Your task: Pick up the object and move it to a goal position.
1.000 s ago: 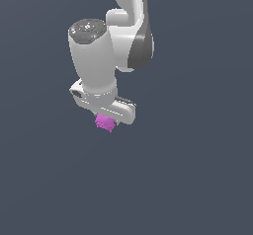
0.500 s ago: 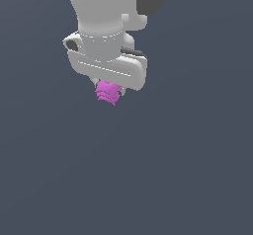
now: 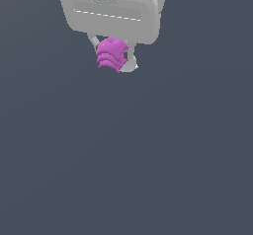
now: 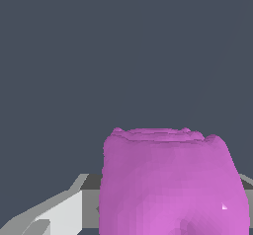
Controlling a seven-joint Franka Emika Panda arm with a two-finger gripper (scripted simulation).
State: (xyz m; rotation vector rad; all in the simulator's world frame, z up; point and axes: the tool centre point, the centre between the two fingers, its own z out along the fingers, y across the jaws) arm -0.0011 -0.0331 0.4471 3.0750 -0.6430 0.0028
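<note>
Your gripper sits at the top of the exterior view, with the broad white body of the hand cut off by the upper edge of the picture. The jaws are closed on the pink block, which fills the gap between them. One finger shows as a pale tip with a dark pad against the block on the exterior view's right. A thin grey sliver of the other finger shows at the block's upper corner on the exterior view's left. The rest of that finger is hidden behind the block.

The block hangs directly under the white hand body, and its ridged, rounded sides face the exterior camera. It appears to hang clear of the grey surface, with nothing visible beneath it. You cannot judge its height from these pictures, because the grey tabletop carries no shadow, edge or corner to measure against. For the same reason, its place relative to the tabletop's edges cannot be stated.

In the wrist view the block takes up most of the lower half of the picture. Its top edge is wavy and ridged. A white and grey finger lies against one side of it. Only a thin grey sliver of the opposite finger shows at the far side of the block.
</note>
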